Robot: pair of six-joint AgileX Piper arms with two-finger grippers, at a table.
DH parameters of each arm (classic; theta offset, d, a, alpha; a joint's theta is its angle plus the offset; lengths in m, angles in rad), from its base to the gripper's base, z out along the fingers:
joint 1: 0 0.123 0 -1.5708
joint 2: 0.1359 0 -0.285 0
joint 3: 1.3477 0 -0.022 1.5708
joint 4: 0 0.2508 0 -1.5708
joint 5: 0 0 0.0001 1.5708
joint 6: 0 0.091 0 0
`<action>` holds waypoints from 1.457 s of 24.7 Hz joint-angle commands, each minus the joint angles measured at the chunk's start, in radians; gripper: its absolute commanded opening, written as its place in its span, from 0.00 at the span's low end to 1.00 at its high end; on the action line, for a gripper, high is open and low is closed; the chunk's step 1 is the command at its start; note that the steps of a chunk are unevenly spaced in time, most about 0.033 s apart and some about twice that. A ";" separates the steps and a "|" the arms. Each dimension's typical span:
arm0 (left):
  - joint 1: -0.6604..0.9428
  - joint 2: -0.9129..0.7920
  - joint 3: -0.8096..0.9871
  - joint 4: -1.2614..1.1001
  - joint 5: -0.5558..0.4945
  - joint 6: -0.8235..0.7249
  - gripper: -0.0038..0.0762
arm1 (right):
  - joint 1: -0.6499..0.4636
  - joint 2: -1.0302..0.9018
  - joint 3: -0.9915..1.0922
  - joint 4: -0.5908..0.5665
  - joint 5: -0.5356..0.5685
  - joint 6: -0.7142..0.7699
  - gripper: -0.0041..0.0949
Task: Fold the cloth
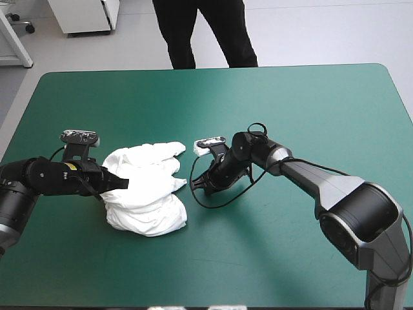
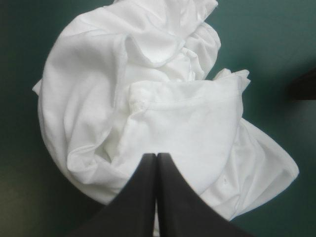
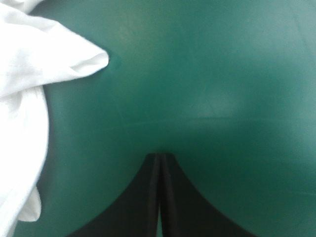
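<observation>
The white T-shirt (image 1: 147,187) lies as a crumpled heap left of the table's middle. My left gripper (image 1: 124,184) reaches in from the heap's left side, its tips over the cloth. In the left wrist view the left gripper (image 2: 156,156) is shut into one point above the T-shirt (image 2: 148,89), with no fold seen between the fingers. My right gripper (image 1: 193,185) rests low just right of the heap. In the right wrist view the right gripper (image 3: 159,156) is shut over the cover, with a T-shirt (image 3: 34,64) lobe off to one side.
The teal-green cover (image 1: 290,245) spreads wide to the right of and in front of the heap. The table's far edge (image 1: 213,67) and left edge are well away from both grippers. The right gripper's dark tip (image 2: 305,84) shows beyond the heap in the left wrist view.
</observation>
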 commanded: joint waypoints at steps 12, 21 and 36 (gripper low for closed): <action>0.000 -0.017 -0.026 -0.026 -0.030 -0.004 0.04 | -0.008 -0.111 -0.026 -0.122 -0.003 0.030 0.02; 0.000 -0.017 -0.026 -0.026 -0.030 -0.004 0.04 | -0.233 -0.389 -0.026 -0.355 0.190 0.168 0.02; 0.000 0.023 -0.133 0.077 0.019 -0.014 0.04 | -0.471 -0.886 -0.025 -0.469 0.417 0.236 0.02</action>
